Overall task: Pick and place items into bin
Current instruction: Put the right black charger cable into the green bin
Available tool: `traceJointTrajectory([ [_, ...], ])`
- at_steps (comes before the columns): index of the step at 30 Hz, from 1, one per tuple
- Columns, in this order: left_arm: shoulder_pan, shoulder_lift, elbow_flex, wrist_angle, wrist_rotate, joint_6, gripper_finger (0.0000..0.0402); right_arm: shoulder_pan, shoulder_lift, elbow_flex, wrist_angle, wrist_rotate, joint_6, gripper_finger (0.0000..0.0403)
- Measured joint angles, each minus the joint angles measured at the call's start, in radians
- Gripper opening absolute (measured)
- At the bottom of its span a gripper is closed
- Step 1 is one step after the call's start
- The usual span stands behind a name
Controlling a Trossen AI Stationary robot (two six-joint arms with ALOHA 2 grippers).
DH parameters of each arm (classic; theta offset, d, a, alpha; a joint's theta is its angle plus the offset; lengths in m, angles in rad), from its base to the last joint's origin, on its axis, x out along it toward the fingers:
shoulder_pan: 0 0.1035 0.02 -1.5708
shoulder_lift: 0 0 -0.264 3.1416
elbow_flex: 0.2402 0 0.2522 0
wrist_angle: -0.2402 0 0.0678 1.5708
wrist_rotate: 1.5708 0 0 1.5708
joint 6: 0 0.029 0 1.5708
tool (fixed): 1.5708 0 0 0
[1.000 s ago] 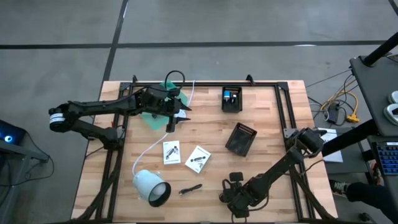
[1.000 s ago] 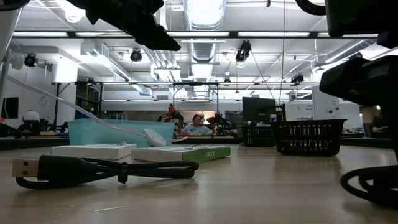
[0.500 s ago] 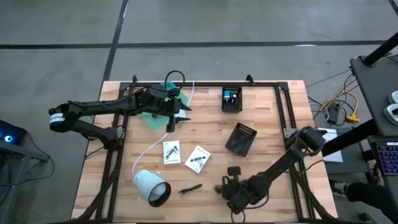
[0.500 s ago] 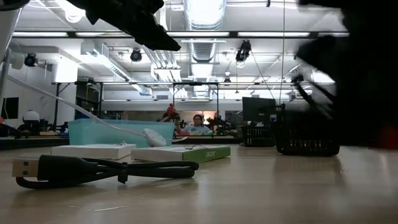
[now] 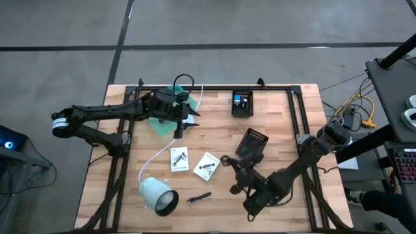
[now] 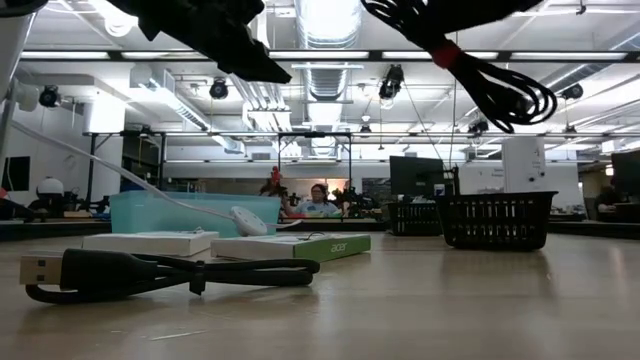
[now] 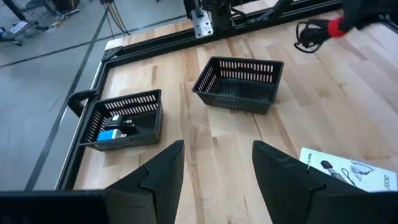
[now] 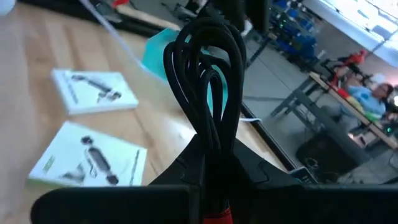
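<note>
Right gripper [image 5: 242, 184] fingers pinched on the black coiled cable [image 8: 208, 93], clear of the table; its loops run lengthwise straight out past the fingertips, toward the two white printed cards [image 5: 194, 162]. Left gripper [image 5: 188, 118] fingers spread, empty, over the teal bin [image 5: 158, 125]; tilted black basket [image 5: 251, 145] just beyond the cable.

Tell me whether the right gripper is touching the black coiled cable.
Touching. In the right wrist view the right gripper is shut on the black coiled cable; the low view shows the cable hanging clear of the table.
</note>
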Motion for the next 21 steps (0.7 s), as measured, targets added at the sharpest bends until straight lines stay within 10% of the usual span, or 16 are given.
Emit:
traceJointTrajectory([
  [10,-0.002,0.002,-0.003,0.118,0.194,0.1,0.0173,-0.087,-0.122,-0.008,0.015,-0.001,-0.068,0.0022],
  [17,-0.002,0.007,-0.003,0.221,0.208,0.1,0.0173,-0.172,-0.304,-0.002,0.157,-0.386,-0.279,0.0022],
  [21,-0.002,0.024,-0.003,0.227,0.219,0.1,0.0173,-0.195,-0.364,-0.038,0.381,-0.416,-0.451,0.0022],
])
